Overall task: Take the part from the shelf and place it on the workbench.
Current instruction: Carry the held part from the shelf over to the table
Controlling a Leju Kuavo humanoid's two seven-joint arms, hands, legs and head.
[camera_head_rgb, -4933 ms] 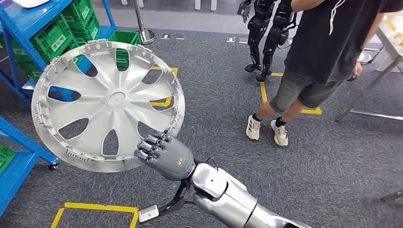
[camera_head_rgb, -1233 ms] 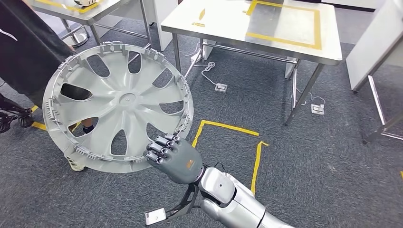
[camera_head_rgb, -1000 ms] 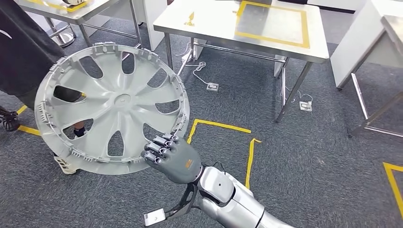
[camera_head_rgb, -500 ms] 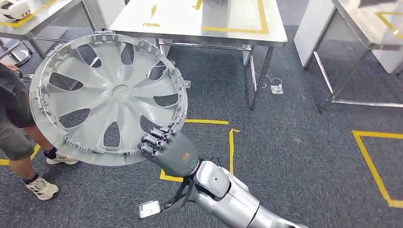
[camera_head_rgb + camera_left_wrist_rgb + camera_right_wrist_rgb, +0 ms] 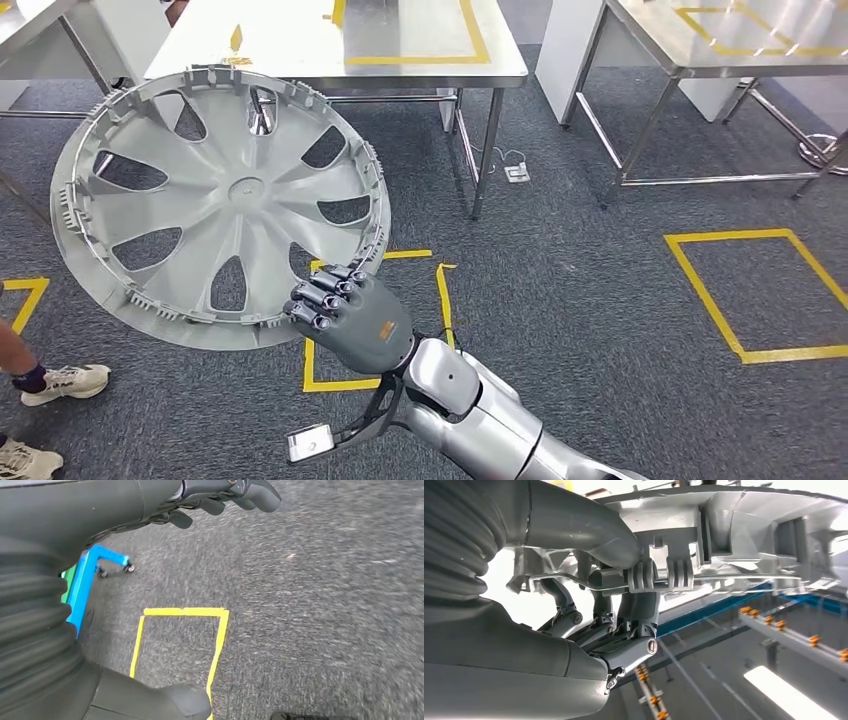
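I see my right hand (image 5: pixel 350 318) gripping the grey wheel cover (image 5: pixel 220 205) by its lower rim, fingers (image 5: pixel 322 297) hooked over the edge, the disc tilted up and out to the hand's left, above the carpet. In the right wrist view the thumb (image 5: pixel 574 522) presses on the ribbed rim with the fingers clamped behind it. I can read no brand or writing on the cover; an orange mark on the back of the hand is too small to read. Beyond the cover stands a steel surface (image 5: pixel 400 55) with yellow tape lines. My left hand (image 5: pixel 220 492) hangs over the floor holding nothing, fingers spread open.
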